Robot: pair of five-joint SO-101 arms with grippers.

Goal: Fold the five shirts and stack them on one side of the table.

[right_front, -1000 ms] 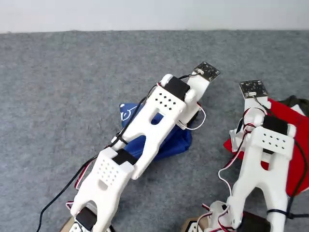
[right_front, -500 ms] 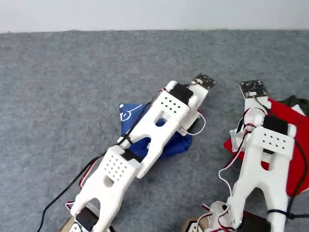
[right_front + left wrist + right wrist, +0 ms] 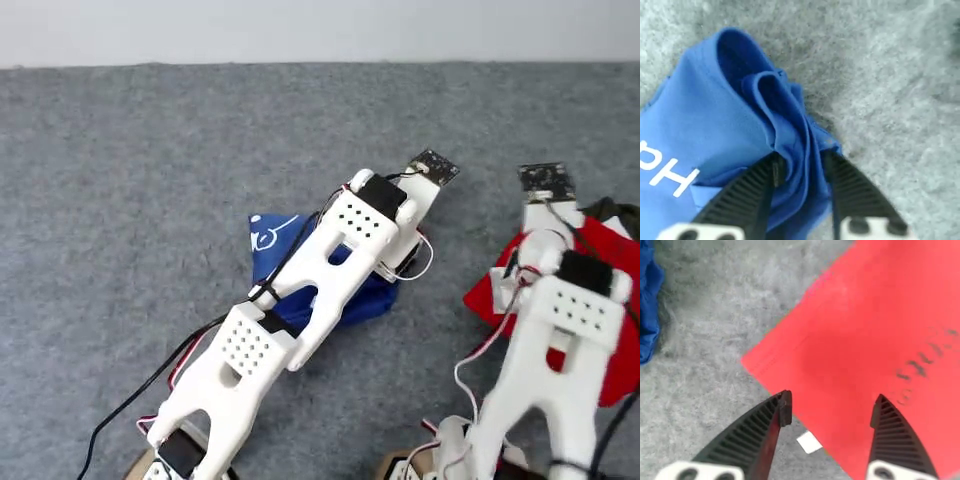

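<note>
Left gripper (image 3: 801,159): fingers drawn nearly together, pinching a bunched fold at the edge of the blue shirt (image 3: 715,115). The shirt lies crumpled on the grey table covering (image 3: 150,150) near the middle, mostly under the left arm in the high view, white print showing at its far corner.

Right gripper (image 3: 832,407): fingers spread wide, holding nothing, over the near corner of the red shirt (image 3: 875,325). One finger is above bare covering, the other above red cloth. A small white tag (image 3: 809,442) lies at the shirt's edge between them (contact with cloth not discernible). The red shirt sits flat at the right side of the table, apart from the blue one.
</note>
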